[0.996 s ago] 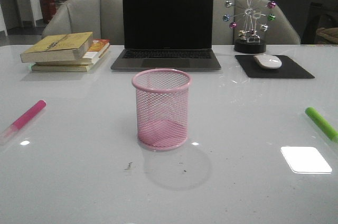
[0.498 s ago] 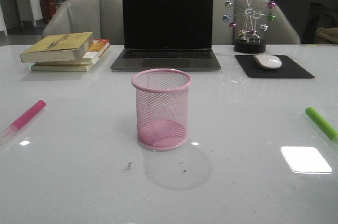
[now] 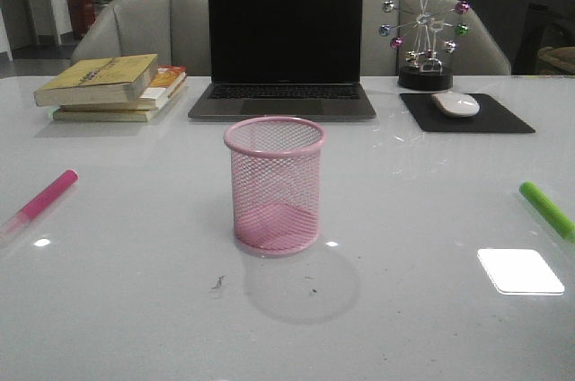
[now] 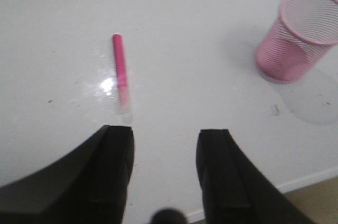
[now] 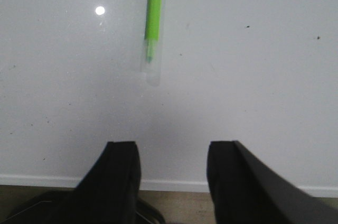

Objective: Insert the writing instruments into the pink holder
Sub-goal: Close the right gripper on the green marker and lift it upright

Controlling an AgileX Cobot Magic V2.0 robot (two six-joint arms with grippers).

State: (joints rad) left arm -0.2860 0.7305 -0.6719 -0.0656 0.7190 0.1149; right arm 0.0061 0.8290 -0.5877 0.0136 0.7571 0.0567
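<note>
Nothing had shifted over the last second, so the task had not begun. The cup (image 3: 274, 186) stood empty at center. The pink pen (image 3: 49, 195) lay far left, the green pen (image 3: 545, 208) far right. Both the left gripper (image 4: 165, 145) and the right gripper (image 5: 172, 155) were spread open, holding nothing.

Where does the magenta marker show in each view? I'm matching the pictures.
Front view: magenta marker lying flat at the table's left edge.
Left wrist view: magenta marker beyond the open left gripper.
Right wrist view: not in it.
Shared landmark: pink holder.
</note>
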